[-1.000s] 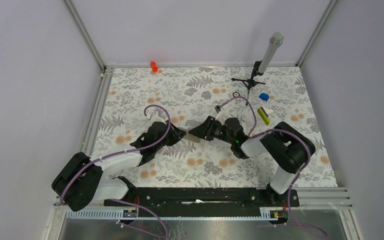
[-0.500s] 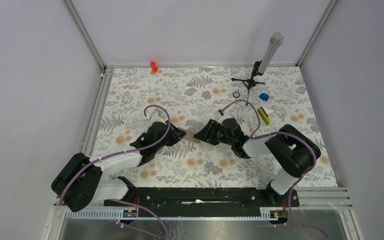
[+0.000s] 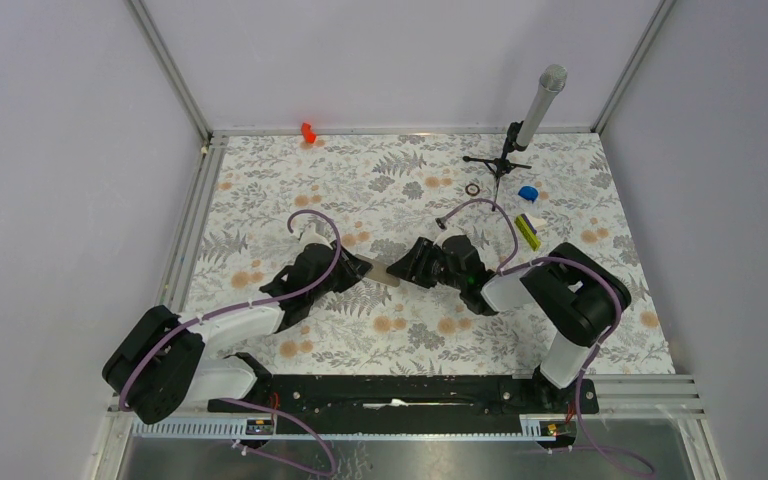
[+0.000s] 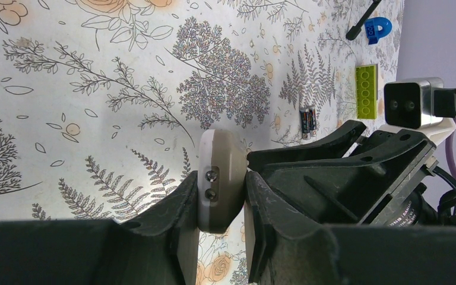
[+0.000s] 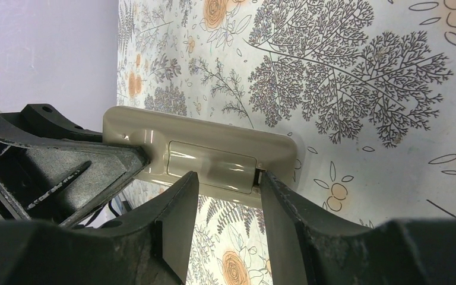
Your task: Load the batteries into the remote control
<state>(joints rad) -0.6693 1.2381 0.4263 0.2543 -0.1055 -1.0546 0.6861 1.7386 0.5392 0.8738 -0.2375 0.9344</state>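
Left gripper (image 4: 221, 181) pinches the remote control (image 4: 217, 172) by 1 end. Right gripper (image 5: 225, 178) stands spread, tips against the remote's battery cover (image 5: 214, 163). Push that cover squarely along the remote, without twisting. The 2 batteries (image 4: 307, 122) lie beyond the remote, untouched.

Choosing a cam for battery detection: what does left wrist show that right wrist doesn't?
Only left wrist: the batteries, side by side on the floral table, a yellow-green brick, a blue piece, and the end face of the remote control with two small metal dots.
Only right wrist: the remote control's long face with its cover panel, fingertips of the right gripper apart in front of it.
Both: the remote control clamped in the left gripper, the right gripper up against it, the table.
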